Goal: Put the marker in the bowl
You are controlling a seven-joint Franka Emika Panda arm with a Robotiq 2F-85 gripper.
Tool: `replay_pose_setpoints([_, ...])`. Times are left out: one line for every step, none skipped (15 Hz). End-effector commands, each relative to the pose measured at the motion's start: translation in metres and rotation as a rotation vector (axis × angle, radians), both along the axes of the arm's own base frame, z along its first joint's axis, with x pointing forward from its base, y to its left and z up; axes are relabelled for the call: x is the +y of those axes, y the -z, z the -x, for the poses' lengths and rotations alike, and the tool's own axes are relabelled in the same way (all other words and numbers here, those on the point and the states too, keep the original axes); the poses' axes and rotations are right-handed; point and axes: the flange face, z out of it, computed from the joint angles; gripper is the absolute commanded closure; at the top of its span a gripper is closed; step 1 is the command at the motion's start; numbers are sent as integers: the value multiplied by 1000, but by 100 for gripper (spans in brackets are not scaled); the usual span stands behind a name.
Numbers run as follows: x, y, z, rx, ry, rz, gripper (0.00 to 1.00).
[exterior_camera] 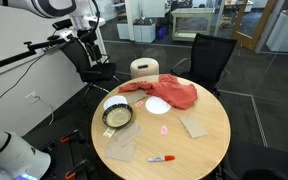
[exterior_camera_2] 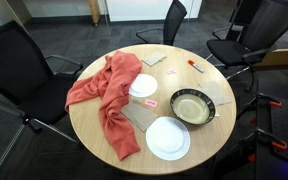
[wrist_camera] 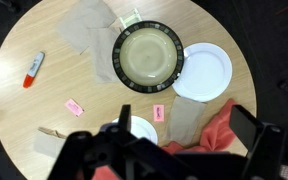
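Short thin red marker [wrist_camera: 33, 69], paler end, flat on the table [wrist_camera: 94, 95]

Office meeting space: round table [exterior_camera_2: 104, 135], black mesh chairs [exterior_camera_2: 19, 65], carpet.

Arm [exterior_camera: 52, 8]: glossy white shell in rounded links, with a dark grey band at the joint, seen in an exterior view beyond the far-left edge of the round wooden table [exterior_camera: 212, 135]. Wrist end [exterior_camera: 87, 45]: black and blocky, with thin black cables [exterior_camera: 29, 55] trailing away from the table. Lower link [exterior_camera: 14, 158]: a white rounded hump off the table's near-left edge. Wrist view: gripper [wrist_camera: 184, 130] matte black, mostly in silhouette over the table's lower rim. Its fingers [wrist_camera: 124, 118] are black and flat-sided.
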Motion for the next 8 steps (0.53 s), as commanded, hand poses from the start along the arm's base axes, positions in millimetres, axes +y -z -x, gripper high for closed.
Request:
replay_pose_setpoints([-15, -2, -2, -10, 38, -2, 0])
replay_pose_setpoints([-25, -2, -2, -16, 61, -1, 0])
replay_pose_setpoints([-38, -2, -1, -21, 89, -3, 0])
replay_pose_setpoints([-51, -2, -2, -22, 119, -4, 0])
replay_pose_setpoints([-68, -1, -1, -25, 153, -11, 0])
replay_pose_setpoints([-83, 0, 0, -26, 188, -15, 0])
replay_pose_setpoints([-99, 3, 1, -29, 222, -24, 0])
replay_pose_setpoints([-118, 7, 3, -39, 257, -34, 0])
